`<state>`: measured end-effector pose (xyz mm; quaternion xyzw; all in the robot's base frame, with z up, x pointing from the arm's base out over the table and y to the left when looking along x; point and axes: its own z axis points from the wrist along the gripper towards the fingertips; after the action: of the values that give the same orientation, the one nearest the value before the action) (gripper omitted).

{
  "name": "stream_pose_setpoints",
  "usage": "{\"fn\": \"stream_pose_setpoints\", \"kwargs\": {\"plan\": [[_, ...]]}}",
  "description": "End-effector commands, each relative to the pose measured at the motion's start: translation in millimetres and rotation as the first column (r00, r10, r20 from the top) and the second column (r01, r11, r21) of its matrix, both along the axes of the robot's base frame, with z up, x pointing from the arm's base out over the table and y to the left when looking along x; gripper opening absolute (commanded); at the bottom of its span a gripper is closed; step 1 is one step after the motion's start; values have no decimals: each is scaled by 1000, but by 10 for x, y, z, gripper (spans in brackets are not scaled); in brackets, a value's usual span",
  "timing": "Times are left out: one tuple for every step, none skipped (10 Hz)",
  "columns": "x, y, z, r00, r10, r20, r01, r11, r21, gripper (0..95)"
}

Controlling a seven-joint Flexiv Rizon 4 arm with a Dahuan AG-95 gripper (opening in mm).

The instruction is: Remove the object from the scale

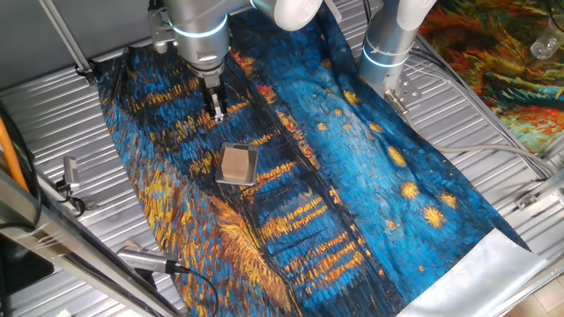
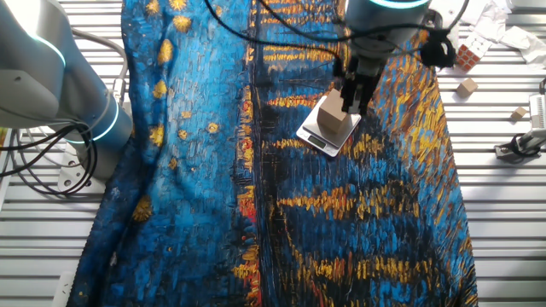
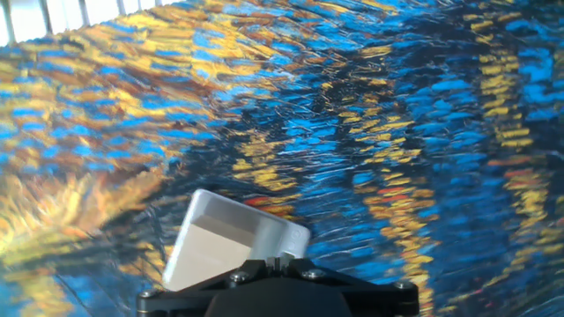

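Note:
The tan block (image 1: 236,164) sits on the thin grey scale (image 1: 249,157) on the blue-and-yellow painted cloth (image 1: 352,176). My gripper (image 1: 217,109) hangs above the cloth just behind the block, apart from it, with its fingers together and nothing between them. In the other fixed view the gripper (image 2: 351,95) overlaps the block (image 2: 333,121) on the scale (image 2: 317,138). In the hand view the block (image 3: 207,255) and the scale (image 3: 256,222) lie at the bottom left. The closed fingers and their base (image 3: 275,261) show there.
A second arm's base (image 1: 388,40) stands at the cloth's far edge. Beside the cloth on the slatted metal table (image 2: 503,196) lie a puzzle cube (image 2: 472,53) and small wooden blocks (image 2: 466,86).

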<state>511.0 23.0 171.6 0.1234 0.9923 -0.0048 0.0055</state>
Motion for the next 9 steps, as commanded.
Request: {"fn": "stream_pose_setpoints", "kwargs": {"plan": [[191, 158, 13, 1000, -9, -13, 9, 1000, 7, 0], [346, 188, 69, 1000, -8, -29, 9, 1000, 18, 0], [425, 204, 101, 999, -8, -35, 9, 1000, 18, 0], [493, 218, 110, 999, -8, -47, 9, 1000, 16, 0], [497, 213, 89, 999, -8, -51, 9, 1000, 17, 0], [524, 201, -9, 998, -4, -56, 5, 1000, 20, 0], [536, 209, -87, 998, 1, -59, 0, 1000, 22, 0], [558, 221, -197, 999, -3, -52, 4, 1000, 19, 0], [575, 210, -285, 999, -8, -41, 9, 1000, 16, 0]]}}
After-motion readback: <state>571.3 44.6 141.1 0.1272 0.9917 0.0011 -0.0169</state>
